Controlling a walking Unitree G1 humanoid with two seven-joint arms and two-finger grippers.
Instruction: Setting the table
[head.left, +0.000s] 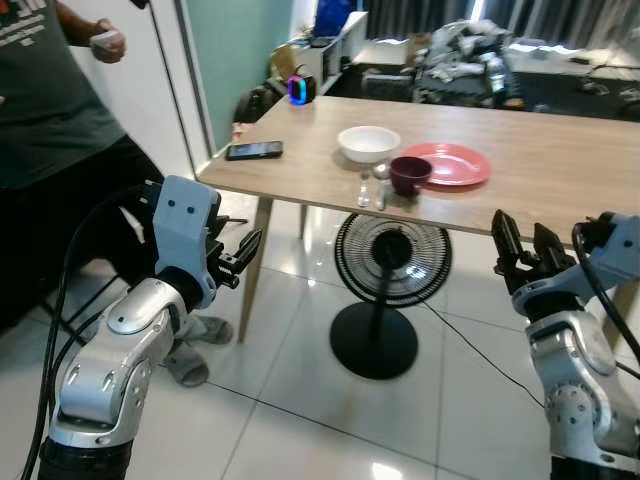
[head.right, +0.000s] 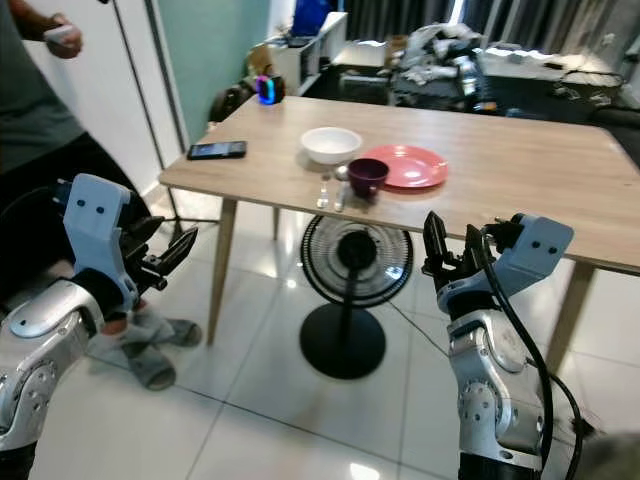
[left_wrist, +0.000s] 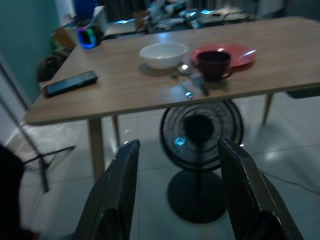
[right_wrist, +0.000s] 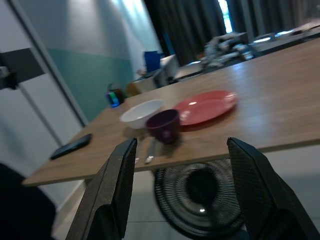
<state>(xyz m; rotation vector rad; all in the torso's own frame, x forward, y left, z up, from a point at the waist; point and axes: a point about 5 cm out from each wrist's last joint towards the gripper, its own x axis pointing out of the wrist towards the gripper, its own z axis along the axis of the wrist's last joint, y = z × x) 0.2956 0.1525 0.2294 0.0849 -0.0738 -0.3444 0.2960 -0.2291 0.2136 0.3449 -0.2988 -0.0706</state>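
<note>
On the wooden table (head.left: 560, 170) ahead stand a white bowl (head.left: 368, 143), a dark purple cup (head.left: 410, 175) and a red plate (head.left: 446, 163), close together. Two pieces of cutlery (head.left: 372, 186) lie at the table's near edge in front of the bowl. My left gripper (head.left: 243, 255) is open, held low in front of the table's left corner with nothing between its fingers. My right gripper (head.left: 520, 244) is open too, below the table's front edge on the right, and holds nothing.
A black phone (head.left: 254, 150) lies near the table's left corner and a glowing speaker (head.left: 301, 88) sits at its far left. A black floor fan (head.left: 385, 280) stands under the table. A person (head.left: 50, 130) in a dark shirt stands at my left. White tiled floor lies between me and the table.
</note>
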